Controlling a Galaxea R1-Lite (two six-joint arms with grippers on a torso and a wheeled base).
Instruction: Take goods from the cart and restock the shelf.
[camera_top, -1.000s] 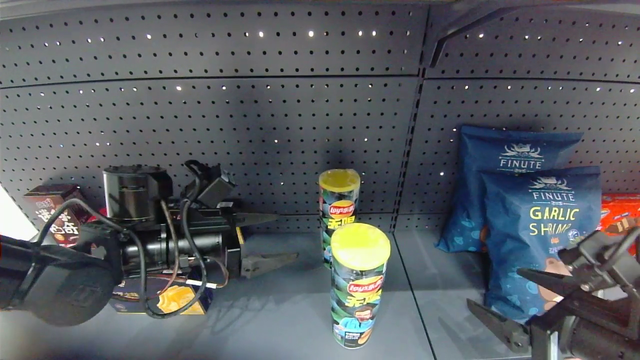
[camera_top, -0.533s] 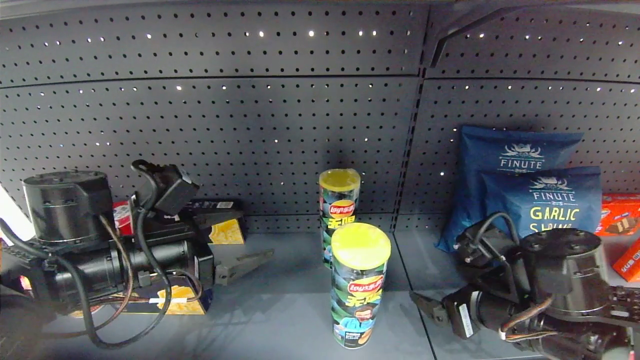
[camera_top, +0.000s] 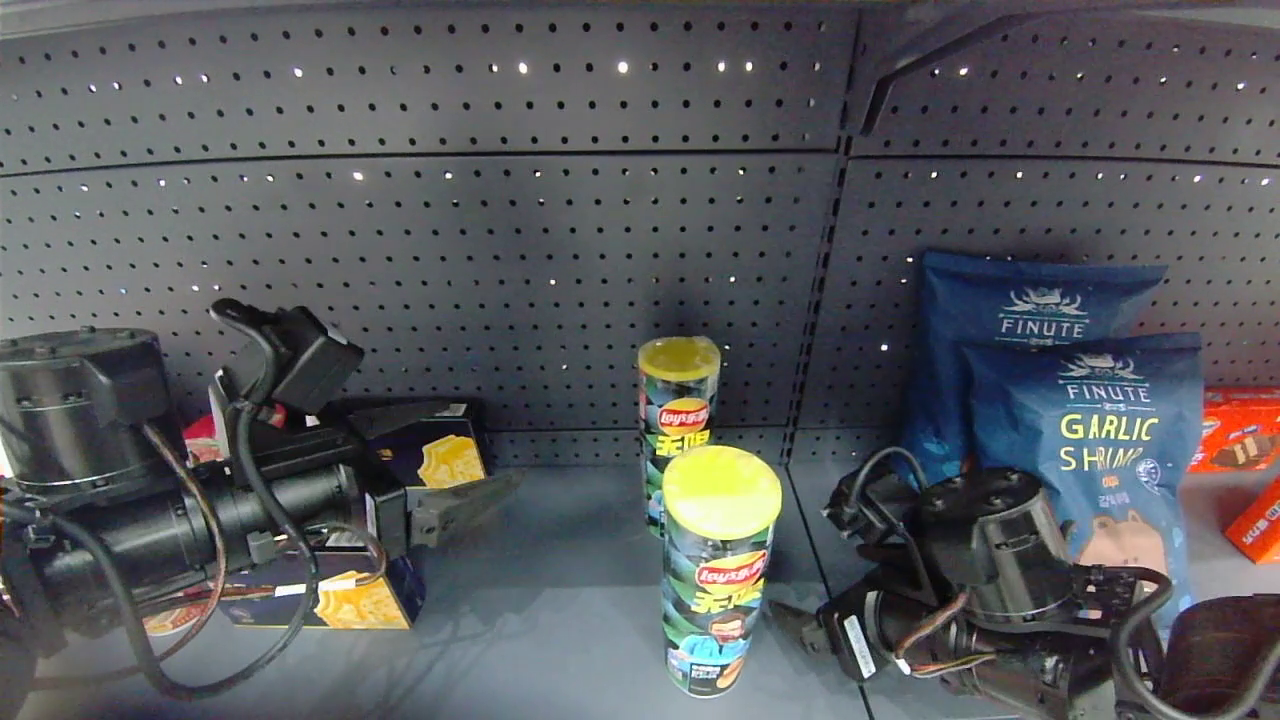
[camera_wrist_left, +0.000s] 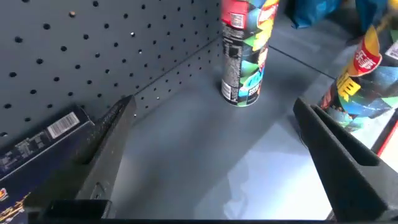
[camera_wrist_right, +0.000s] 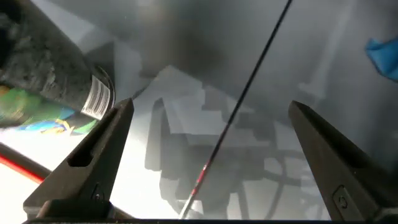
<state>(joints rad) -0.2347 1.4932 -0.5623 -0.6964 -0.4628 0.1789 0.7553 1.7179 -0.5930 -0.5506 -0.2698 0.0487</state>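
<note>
Front chip can and rear chip can stood upright at middle of shelf. Left tool held apart, empty, near dark box. Right tool held apart, empty, just beside front chip can.

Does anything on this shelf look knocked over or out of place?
Mostly tidy: the front chip can and rear chip can stand upright. Only the orange box at the far right edge sits slanted, unlike the red box behind it.
</note>
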